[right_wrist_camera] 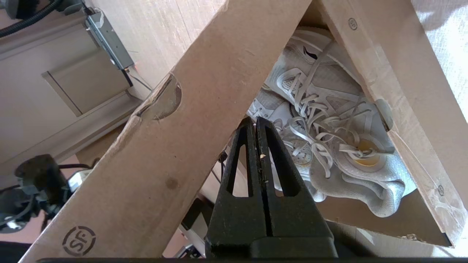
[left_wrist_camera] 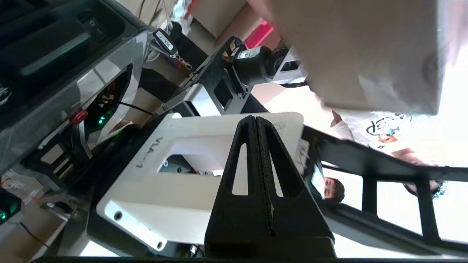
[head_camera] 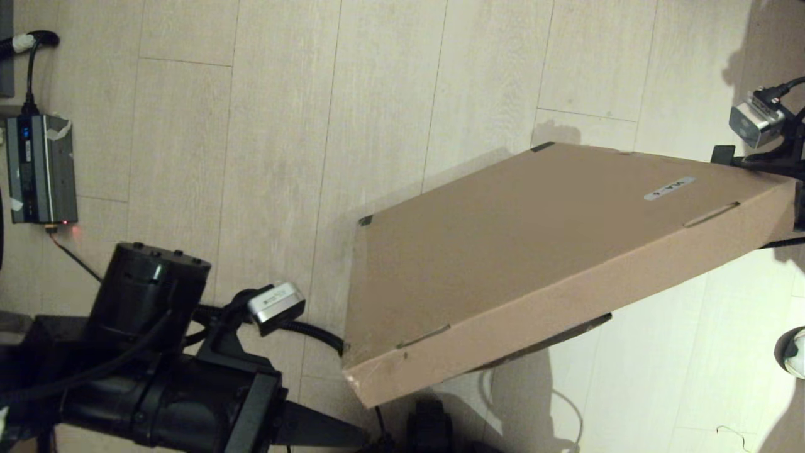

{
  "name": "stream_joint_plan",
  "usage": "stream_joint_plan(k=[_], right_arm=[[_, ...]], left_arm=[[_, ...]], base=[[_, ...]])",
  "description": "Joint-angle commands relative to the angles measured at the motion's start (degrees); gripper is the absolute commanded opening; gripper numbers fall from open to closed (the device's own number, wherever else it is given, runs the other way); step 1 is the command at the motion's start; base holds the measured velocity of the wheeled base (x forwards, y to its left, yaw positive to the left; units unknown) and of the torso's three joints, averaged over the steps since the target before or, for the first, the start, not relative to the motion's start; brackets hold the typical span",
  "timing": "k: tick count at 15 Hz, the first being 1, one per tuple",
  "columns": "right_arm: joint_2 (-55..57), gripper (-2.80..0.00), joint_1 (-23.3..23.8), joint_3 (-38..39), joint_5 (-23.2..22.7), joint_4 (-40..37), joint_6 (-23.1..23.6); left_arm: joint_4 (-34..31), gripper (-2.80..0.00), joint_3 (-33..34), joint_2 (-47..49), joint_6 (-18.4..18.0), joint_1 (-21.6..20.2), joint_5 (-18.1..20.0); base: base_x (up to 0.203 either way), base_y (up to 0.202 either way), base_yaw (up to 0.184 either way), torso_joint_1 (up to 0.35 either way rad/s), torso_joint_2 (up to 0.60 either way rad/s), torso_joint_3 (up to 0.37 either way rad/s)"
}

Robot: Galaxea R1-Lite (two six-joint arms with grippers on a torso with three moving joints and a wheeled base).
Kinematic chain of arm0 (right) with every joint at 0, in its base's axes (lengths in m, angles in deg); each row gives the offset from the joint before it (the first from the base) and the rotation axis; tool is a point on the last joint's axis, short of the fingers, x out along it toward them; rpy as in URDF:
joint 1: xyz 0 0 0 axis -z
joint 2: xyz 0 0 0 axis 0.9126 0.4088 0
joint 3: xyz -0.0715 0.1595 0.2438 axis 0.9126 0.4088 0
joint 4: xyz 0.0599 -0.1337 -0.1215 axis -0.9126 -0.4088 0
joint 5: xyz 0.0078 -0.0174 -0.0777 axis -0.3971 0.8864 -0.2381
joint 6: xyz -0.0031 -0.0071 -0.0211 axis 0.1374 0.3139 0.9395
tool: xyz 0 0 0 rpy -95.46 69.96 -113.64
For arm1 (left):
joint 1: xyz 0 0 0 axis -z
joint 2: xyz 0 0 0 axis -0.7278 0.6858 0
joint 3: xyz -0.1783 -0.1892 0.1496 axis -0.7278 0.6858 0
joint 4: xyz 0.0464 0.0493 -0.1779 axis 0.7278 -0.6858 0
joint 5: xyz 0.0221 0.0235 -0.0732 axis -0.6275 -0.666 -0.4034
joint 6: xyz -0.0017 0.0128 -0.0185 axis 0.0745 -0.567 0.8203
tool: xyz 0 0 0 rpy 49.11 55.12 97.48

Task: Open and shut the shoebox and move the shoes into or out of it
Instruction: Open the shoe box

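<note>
Pale wood-look plank floor (head_camera: 264,126) all around on my feed, with a grey power box (head_camera: 41,168) and its cable parked off by the left arm's side.

The shoebox (head_camera: 534,251) takes up about a quarter of the head view, its lid tilted up toward me with the white label (head_camera: 669,188) near the far right edge and dark tape patches at the corners. Its right end is just beside the right arm, which barely pokes into the head view at that edge.

Right gripper (right_wrist_camera: 256,122): fingers pressed together, nothing between them. From its wrist camera the tips sit right at the gap under the raised lid, with the lid's front flap (right_wrist_camera: 175,146) just beside them on one side. Just past the tips, inside the box, lie the shoes (right_wrist_camera: 329,146), white laces in a tangle and a yellow-orange tag showing in one of them.

Left gripper (left_wrist_camera: 256,120): also closed flat on itself, holding nothing. It's down low near the robot's own base, with the near corner of the shoebox hanging just above and ahead of it. I can't tell if it touches the cardboard.
</note>
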Motion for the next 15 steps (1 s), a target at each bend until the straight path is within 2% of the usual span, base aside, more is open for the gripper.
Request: stream_joint_plan(k=[1, 3, 7, 12, 15], right_arm=[[0.1, -2.8, -0.2, -0.1, -0.3, 0.1, -0.2], [0.2, -2.8, -0.6, -0.4, -0.3, 0.1, -0.2], [0.1, -2.8, -0.9, -0.8, -0.2, 0.0, -0.3], [-0.2, -2.8, -0.9, -0.2, 0.1, -0.1, -0.3], [-1.0, -2.8, -0.8, 1.1, 0.2, -0.1, -0.3]], left_arm=[[1.2, -2.8, -0.6, 4.1, 0.3, 0.8, -0.4], [4.7, -2.8, -0.7, 4.9, 0.5, 1.4, -4.6], [10.1, -2.8, -0.8, 5.3, 1.1, 1.7, -10.2], [21.9, -2.8, -2.3, 6.5, 9.9, 1.7, -17.3], [26.3, -2.8, -3.1, 7.2, 12.1, 1.5, -18.4]], base=[[0.0, 0.0, 0.0, 0.0, 0.0, 0.0], [0.0, 0.0, 0.0, 0.0, 0.0, 0.0], [0.0, 0.0, 0.0, 0.0, 0.0, 0.0], [0.0, 0.0, 0.0, 0.0, 0.0, 0.0], [0.0, 0.0, 0.0, 0.0, 0.0, 0.0]])
